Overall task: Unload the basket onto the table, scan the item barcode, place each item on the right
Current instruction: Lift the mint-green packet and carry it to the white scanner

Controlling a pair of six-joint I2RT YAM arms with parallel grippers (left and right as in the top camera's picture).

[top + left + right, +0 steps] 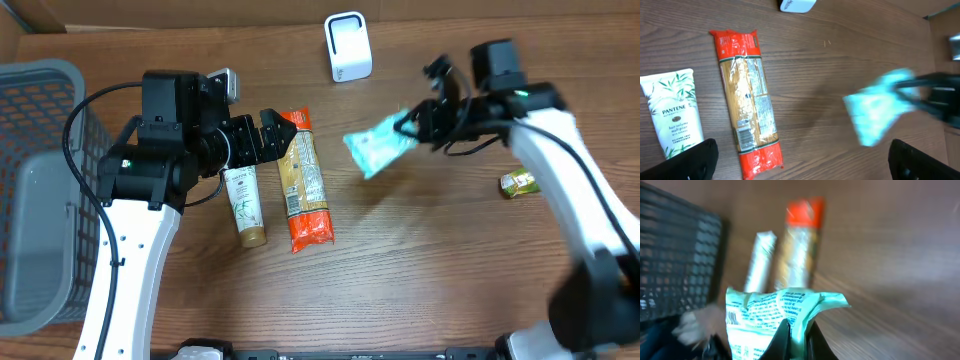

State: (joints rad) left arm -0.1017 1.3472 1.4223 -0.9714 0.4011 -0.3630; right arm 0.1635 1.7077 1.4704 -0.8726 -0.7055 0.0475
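L gripper [279, 139] hangs spread wide, empty, just left of pasta pack [303, 180]. Tube [672, 112] left of pack reads PANTENE. Right of pack, R gripper [411, 127] is clamped on teal pouch [377, 149], held off the table. Step, I'd say: presenting item. Next: turn barcode twd white scanner [347, 46], up-right of pack. Pouch print too blurred to read.

The overhead view looks straight down on the whole table [430, 290], basket [32, 110] at 9 o'clock. The left wrist view looks down from close by, top edge toward 12 o'clock. The right wrist view faces 9 o'clock, low, right behind the pouch [771, 311]. All share pasta [303, 185] and tube [244, 205].
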